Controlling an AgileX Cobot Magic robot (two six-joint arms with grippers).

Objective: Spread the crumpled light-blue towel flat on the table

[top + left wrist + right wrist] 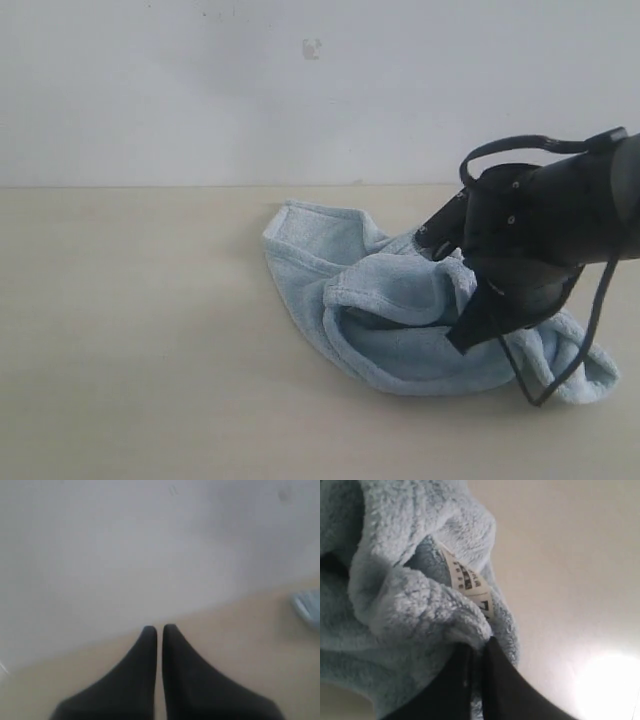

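The pale-blue towel lies crumpled in a heap right of the table's middle; one flap reaches toward the wall. My right arm hangs over its right part, hiding some of it. In the right wrist view the right gripper is shut on a fold of the towel, with the white printed label just beyond the fingertips. The left gripper is shut with nothing in it, above bare table near the wall. A corner of the towel shows at that view's edge. The left arm does not appear in the exterior view.
A white wall meets the table's far edge. A black cable loops down from the right arm over the towel's right end. Bare beige tabletop stretches to the left and in front of the towel.
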